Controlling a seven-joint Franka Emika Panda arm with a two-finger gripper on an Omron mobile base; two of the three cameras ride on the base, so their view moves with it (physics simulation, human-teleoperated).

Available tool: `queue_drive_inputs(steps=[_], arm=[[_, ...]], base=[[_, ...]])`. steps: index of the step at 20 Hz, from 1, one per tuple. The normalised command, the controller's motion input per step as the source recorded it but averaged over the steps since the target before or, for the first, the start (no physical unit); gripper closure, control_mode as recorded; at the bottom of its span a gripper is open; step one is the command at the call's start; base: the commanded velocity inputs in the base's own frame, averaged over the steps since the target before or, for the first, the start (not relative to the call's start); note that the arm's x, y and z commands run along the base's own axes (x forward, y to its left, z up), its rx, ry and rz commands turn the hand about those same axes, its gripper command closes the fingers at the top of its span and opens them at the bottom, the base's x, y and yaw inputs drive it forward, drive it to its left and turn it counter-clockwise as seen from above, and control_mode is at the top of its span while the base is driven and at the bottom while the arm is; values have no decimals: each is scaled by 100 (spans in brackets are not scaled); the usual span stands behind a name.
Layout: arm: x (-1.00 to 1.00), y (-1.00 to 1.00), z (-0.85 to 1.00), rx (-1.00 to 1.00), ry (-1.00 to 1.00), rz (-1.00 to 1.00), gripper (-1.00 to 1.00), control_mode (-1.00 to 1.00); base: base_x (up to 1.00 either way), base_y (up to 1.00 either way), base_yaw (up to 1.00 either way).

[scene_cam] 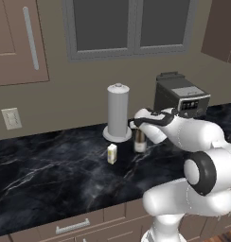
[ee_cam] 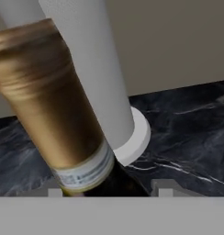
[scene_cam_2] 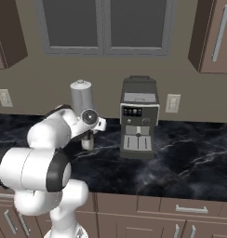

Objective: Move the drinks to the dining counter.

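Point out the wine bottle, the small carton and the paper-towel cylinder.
wine bottle (ee_cam: 49, 105), hand view, gold neck foil.
small carton (scene_cam: 112, 154), left base view, front face.
paper-towel cylinder (scene_cam: 118, 111), left base view, grey side.

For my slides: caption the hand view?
Gripper closed around wine bottle, paper-towel holder standing behind.

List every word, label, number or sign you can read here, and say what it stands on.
No text can be read.
Wine bottle: its pale label band carries marks too blurred to read.
Coffee machine: small marks on the dark control panel, too small to read.
Carton: no legible print.
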Motion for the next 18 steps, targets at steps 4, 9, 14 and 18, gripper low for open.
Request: queue_drive_inputs(steps=[4, 9, 14, 18], arm=[[-75, 13, 100, -14, 0, 0, 100, -100], [-70, 0, 100, -11, -1, 0, 100, -100], [-46, 0, 100, 0, 0, 0, 100, -100], [-52, 0, 100, 0, 0, 0, 100, -100]], base=[[0, 0, 0], [0, 0, 0], [0, 0, 0], [0, 0, 0]])
